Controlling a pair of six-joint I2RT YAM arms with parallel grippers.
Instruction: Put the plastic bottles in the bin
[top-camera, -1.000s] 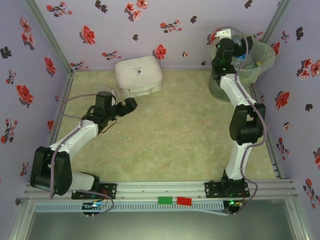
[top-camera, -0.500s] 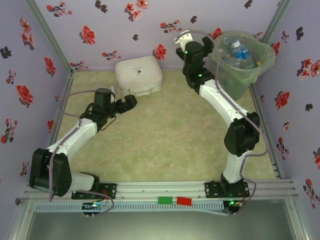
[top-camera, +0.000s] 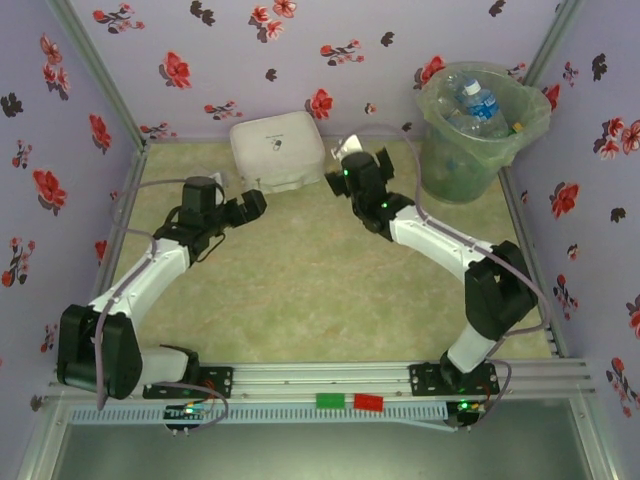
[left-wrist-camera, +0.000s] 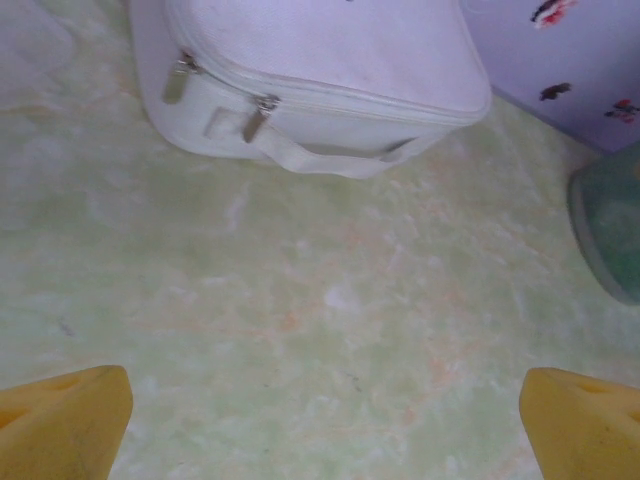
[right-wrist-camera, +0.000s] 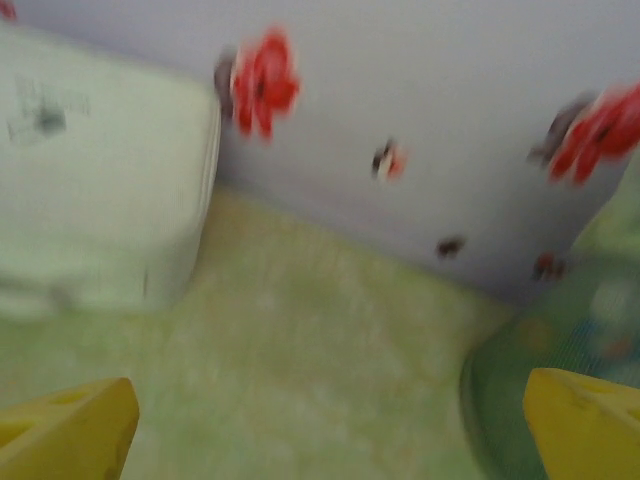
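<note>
The right gripper (right-wrist-camera: 325, 430) has swung left from the bin (top-camera: 450, 172), gaping empty like the left gripper (left-wrist-camera: 325, 430). It may clip the white box (top-camera: 277, 150).

White zippered case (left-wrist-camera: 320, 80) lies beyond the spread-apart gripper (left-wrist-camera: 325, 420).

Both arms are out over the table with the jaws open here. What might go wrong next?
1. The left gripper and right gripper, both open, sit close to the white zipped case and to each other. A further reach from either may knock the case, or they may hit one another.
2. In the bin, a blue-labelled bottle looks to lie high near the rim, so another drop might bounce out.
</note>
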